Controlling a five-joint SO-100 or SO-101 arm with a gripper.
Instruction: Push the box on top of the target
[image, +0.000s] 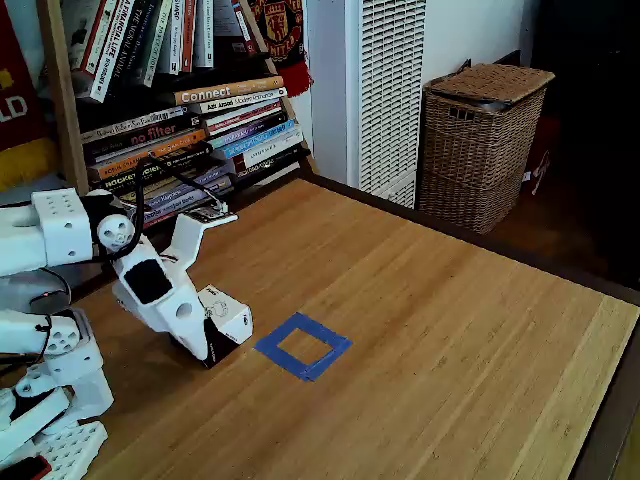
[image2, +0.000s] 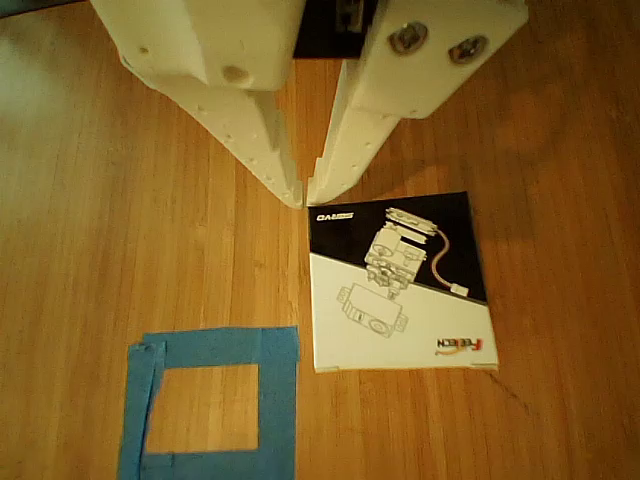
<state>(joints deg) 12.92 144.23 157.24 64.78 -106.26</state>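
Pincer (image2: 304, 193) tips sit nearly closed, grasping nothing, touching down on the desk (image2: 560, 130) just beside the box's (image2: 400, 285) upper-left corner. Blue target (image2: 215, 405) lies near the box, apart from it.

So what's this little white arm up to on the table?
The white arm is nudging a small box across the wooden table toward a blue tape square. Its tool is closed, tips down by the box's upper left corner in the other view. The box sits just beside the square, not yet on it.
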